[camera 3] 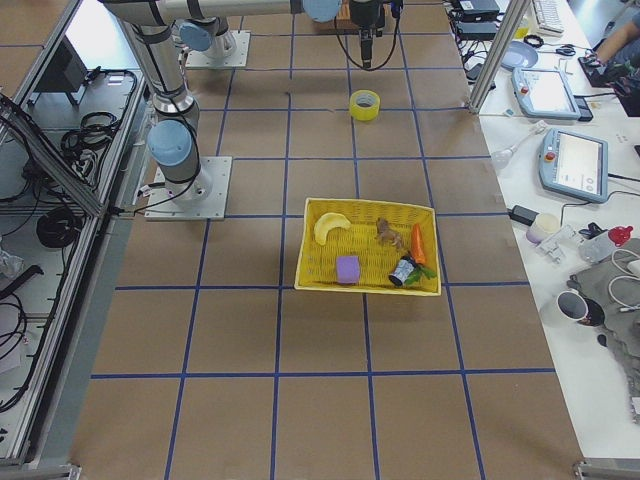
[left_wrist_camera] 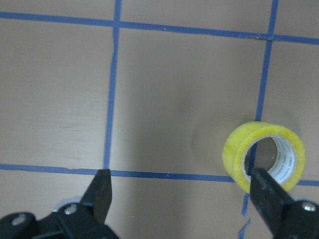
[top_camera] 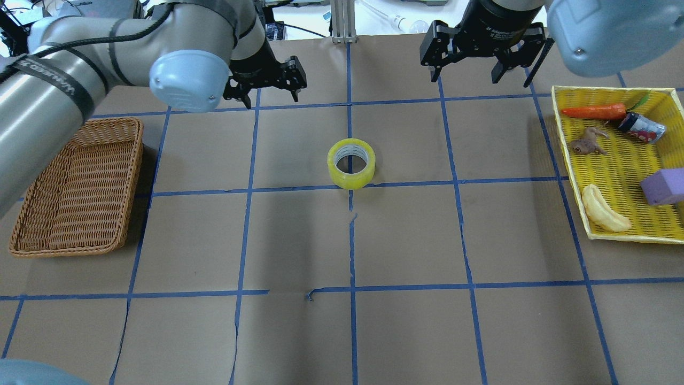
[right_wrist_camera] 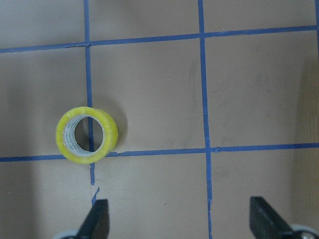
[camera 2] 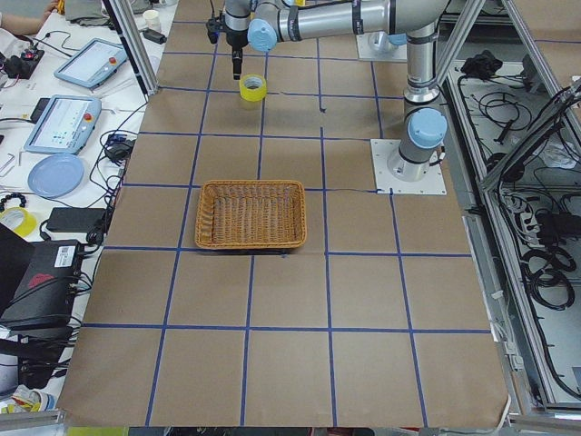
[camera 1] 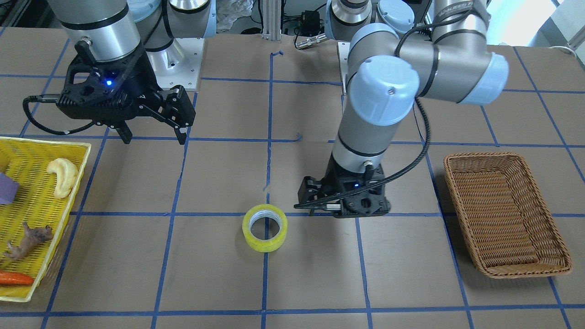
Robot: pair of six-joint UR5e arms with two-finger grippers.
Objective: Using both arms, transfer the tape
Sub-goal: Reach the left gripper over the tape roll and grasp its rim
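Note:
The yellow tape roll (top_camera: pixel 350 179) lies flat on the brown table near the centre grid line, also in the front view (camera 1: pixel 274 244). My left gripper (top_camera: pixel 271 99) is open and empty, hovering above the table beside the roll. In the left wrist view the roll (left_wrist_camera: pixel 234 154) sits just off one of the fingers (left_wrist_camera: pixel 269 199). My right gripper (top_camera: pixel 463 77) is open and empty, held higher and further from the roll, toward the yellow basket side (camera 1: pixel 154 137). The right wrist view shows the roll (right_wrist_camera: pixel 112 132) well to one side.
An empty brown wicker basket (top_camera: pixel 75 187) stands on the left arm's side. A yellow mesh basket (top_camera: pixel 630 160) on the right arm's side holds a banana (top_camera: pixel 604 214), a carrot (top_camera: pixel 593 111), a purple block (top_camera: pixel 662 186), a toy animal and a can.

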